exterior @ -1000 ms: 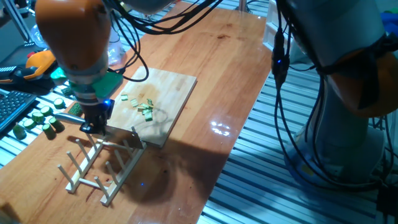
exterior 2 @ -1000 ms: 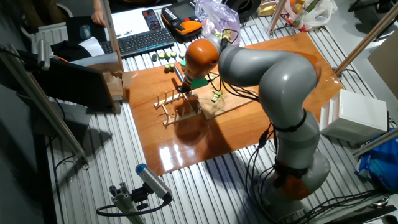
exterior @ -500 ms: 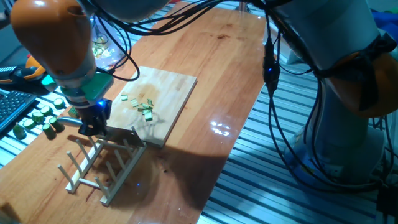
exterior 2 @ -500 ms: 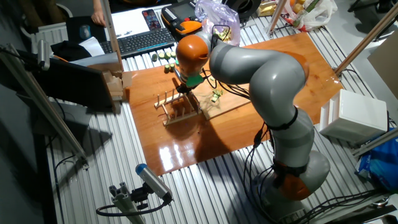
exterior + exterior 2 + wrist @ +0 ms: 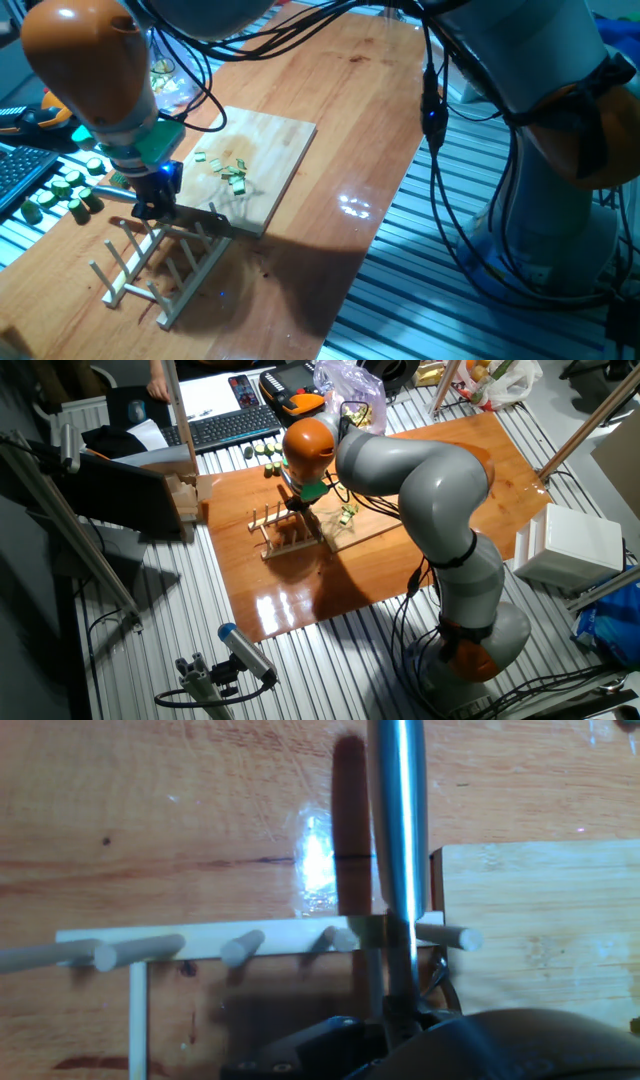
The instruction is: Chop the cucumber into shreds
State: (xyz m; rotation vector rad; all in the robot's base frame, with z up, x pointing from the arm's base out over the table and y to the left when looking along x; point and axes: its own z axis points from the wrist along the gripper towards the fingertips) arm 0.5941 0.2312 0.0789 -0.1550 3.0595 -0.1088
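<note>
The cucumber lies as thin pale-green shreds (image 5: pixel 232 172) on the wooden cutting board (image 5: pixel 275 145); they also show in the other fixed view (image 5: pixel 347 513). My gripper (image 5: pixel 151 203) is to the left of the board, over the wooden peg rack (image 5: pixel 150 268). It is shut on a knife (image 5: pixel 195 216) that lies level across the rack's pegs. In the hand view the steel handle (image 5: pixel 396 830) runs straight away from the gripper (image 5: pixel 392 1016) across the rack's rail (image 5: pixel 200 945), with the board's corner (image 5: pixel 540 920) to the right. No whole cucumber chunk lies on the board.
Round cucumber slices and longer dark green pieces (image 5: pixel 60 190) lie left of the rack near a keyboard (image 5: pixel 225 422). A plastic bag (image 5: pixel 345 385) sits behind the board. The table's front edge (image 5: pixel 340 290) runs right of the rack.
The gripper has barely moved with the knife, keeping the blade over the rack's pegs. The shreds and the board have not moved.
</note>
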